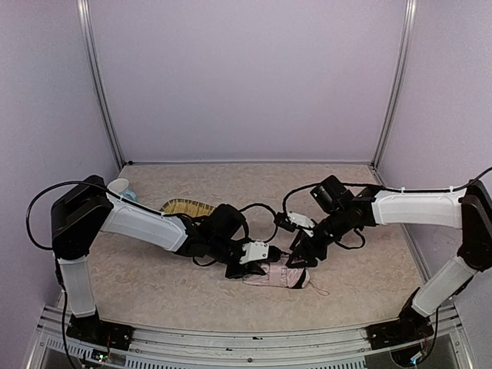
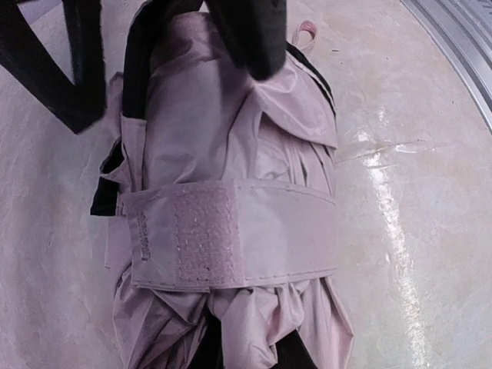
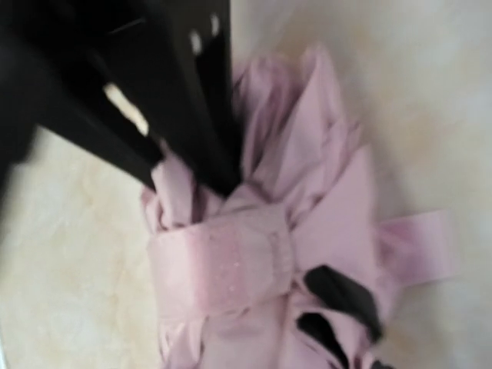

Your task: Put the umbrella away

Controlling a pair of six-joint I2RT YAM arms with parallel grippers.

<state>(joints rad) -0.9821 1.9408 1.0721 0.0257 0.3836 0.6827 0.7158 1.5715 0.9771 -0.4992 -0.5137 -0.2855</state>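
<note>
Pale pink umbrella (image 2: pixel 231 177), black trim; mottled beige table (image 1: pixel 169 296); yellow woven mat (image 1: pixel 188 206).

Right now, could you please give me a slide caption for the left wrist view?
Folded pale pink umbrella lying on the beige table, its hook-and-loop strap wrapped across the bundle.

Robot test cell in a lab, plain lilac wall panels (image 1: pixel 246 77) on three sides, bare aluminium corner posts (image 1: pixel 100 84), beige speckled tabletop (image 1: pixel 154 296), slotted metal rail (image 1: pixel 231 346) along the near edge, cabled left arm (image 1: pixel 142 223) and right arm (image 1: pixel 415 209) bolted there
</note>
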